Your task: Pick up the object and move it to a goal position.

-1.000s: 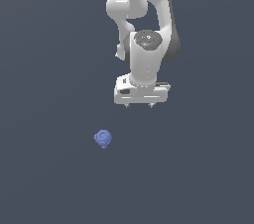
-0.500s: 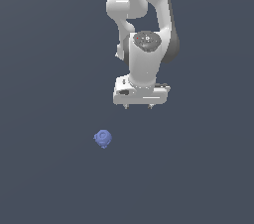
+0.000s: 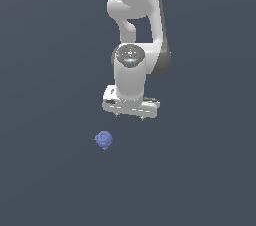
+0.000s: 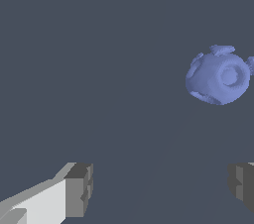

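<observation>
The object (image 3: 103,140) is a small periwinkle-blue lumpy ball with a ring mark, lying on the dark grey floor. It also shows in the wrist view (image 4: 219,76). My white gripper (image 3: 129,116) hangs above the floor, up and toward the exterior view's right of the object, apart from it. Its jaws stand wide apart and hold nothing. In the wrist view the gripper (image 4: 161,191) shows two grey fingertips (image 4: 79,189), and the object lies beyond them, off to one side, not between them.
The white arm (image 3: 136,30) rises from the gripper to the top of the exterior view. The floor (image 3: 200,180) is a plain dark grey surface with nothing else on it in view.
The gripper has moved a little toward the exterior view's left and down, nearer the object. The object has not moved.
</observation>
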Controlling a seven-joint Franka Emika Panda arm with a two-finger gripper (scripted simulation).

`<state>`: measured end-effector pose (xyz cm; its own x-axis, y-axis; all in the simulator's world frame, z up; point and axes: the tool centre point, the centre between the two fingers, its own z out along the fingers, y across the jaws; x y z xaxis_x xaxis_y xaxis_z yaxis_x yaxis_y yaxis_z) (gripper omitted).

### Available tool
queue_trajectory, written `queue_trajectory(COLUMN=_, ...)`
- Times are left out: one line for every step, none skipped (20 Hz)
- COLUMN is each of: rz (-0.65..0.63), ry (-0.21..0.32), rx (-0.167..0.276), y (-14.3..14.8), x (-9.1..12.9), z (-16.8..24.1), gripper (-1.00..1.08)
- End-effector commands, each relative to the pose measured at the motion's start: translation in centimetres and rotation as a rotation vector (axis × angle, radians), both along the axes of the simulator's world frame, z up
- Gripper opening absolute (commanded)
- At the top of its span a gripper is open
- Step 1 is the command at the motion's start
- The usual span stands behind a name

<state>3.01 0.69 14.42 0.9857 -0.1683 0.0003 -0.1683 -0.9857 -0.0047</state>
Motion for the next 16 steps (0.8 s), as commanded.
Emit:
queue_trajectory(rz=-0.079, ry=0.002, rx=0.002, y=-1.8, x=1.1, z=-0.8, gripper=1.0)
queue_trajectory(rz=-0.115, ry=0.002, rx=0.002, y=-2.6, x=1.6, z=-1.2, gripper=1.0)
queue_trajectory(rz=-0.153, ry=0.002, rx=0.003, y=-3.5, x=2.1, z=-1.6, gripper=1.0)
queue_trajectory(rz=-0.189, ry=0.003, rx=0.003, y=-4.3, x=2.5, z=-2.0, gripper=1.0)
queue_trajectory(rz=-0.223, ry=0.003, rx=0.003, y=-5.1, x=2.9, z=-2.4, gripper=1.0)
queue_trajectory(rz=-0.255, ry=0.003, rx=0.002, y=-5.9, x=3.3, z=-2.7, gripper=1.0)
queue_trajectory(rz=-0.284, ry=0.003, rx=0.002, y=-6.6, x=3.6, z=-3.1, gripper=1.0)
queue_trajectory(rz=-0.311, ry=0.003, rx=0.001, y=-7.2, x=3.9, z=-3.4, gripper=1.0)
queue_trajectory(rz=-0.336, ry=0.003, rx=0.001, y=-7.8, x=4.2, z=-3.7, gripper=1.0)
queue_trajectory(rz=-0.359, ry=0.003, rx=0.0, y=-8.4, x=4.4, z=-4.0, gripper=1.0)
queue_trajectory(rz=-0.38, ry=0.003, rx=0.0, y=-8.9, x=4.6, z=-4.2, gripper=1.0)
queue_trajectory(rz=-0.399, ry=0.003, rx=-0.001, y=-9.4, x=4.8, z=-4.4, gripper=1.0)
queue_trajectory(rz=-0.416, ry=0.003, rx=-0.002, y=-9.8, x=5.0, z=-4.7, gripper=1.0)
queue_trajectory(rz=-0.431, ry=0.003, rx=-0.002, y=-10.2, x=5.1, z=-4.8, gripper=1.0)
queue_trajectory(rz=-0.443, ry=0.003, rx=-0.003, y=-10.5, x=5.2, z=-5.0, gripper=1.0)
queue_trajectory(rz=-0.454, ry=0.002, rx=-0.003, y=-10.8, x=5.3, z=-5.1, gripper=1.0)
